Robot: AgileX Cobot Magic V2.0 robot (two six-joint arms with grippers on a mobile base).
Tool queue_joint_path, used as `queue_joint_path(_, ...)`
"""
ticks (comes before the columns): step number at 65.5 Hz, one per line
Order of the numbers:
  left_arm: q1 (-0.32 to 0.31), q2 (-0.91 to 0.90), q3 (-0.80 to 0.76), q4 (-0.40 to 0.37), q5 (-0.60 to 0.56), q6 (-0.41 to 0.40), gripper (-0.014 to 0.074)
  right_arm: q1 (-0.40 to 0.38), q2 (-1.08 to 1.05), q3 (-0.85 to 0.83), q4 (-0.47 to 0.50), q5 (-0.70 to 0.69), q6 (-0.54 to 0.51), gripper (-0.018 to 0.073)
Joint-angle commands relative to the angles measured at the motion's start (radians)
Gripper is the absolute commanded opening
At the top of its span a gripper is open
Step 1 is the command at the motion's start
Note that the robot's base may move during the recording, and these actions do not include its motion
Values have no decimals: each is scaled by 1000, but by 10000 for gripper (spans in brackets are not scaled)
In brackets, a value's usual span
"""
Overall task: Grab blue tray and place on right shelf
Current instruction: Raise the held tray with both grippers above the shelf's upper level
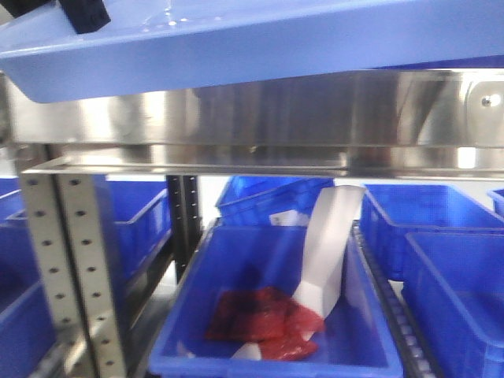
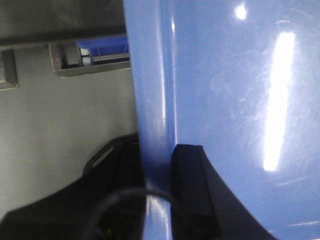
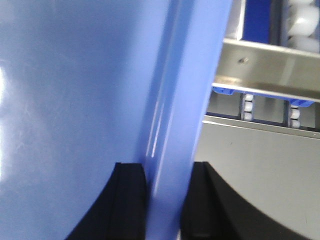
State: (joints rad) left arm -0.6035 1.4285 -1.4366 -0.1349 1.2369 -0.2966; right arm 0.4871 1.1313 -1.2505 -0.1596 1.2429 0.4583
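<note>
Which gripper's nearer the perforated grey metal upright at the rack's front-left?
Left. The left gripper clamps the rim of the glossy light-blue plastic tray almost above the perforated grey upright; the right gripper clamps the opposite rim, outside the front view.

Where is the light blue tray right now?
In the front view the tray spans the top, tilted, just above the shelf rail; the left gripper and right gripper clamp its rims.
</note>
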Motion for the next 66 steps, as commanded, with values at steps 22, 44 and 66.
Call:
queue_joint_path(22,-14,-33,-23,-53,95,37,-46,3,-18,-32,0,-90,-26,56)
queue_joint_path(44,-14,-33,-23,-53,95,37,-46,3,-18,-32,0,-90,-26,56)
queue_joint_path(66,-14,-33,-23,-53,95,37,-46,3,-18,-32,0,-90,-26,56)
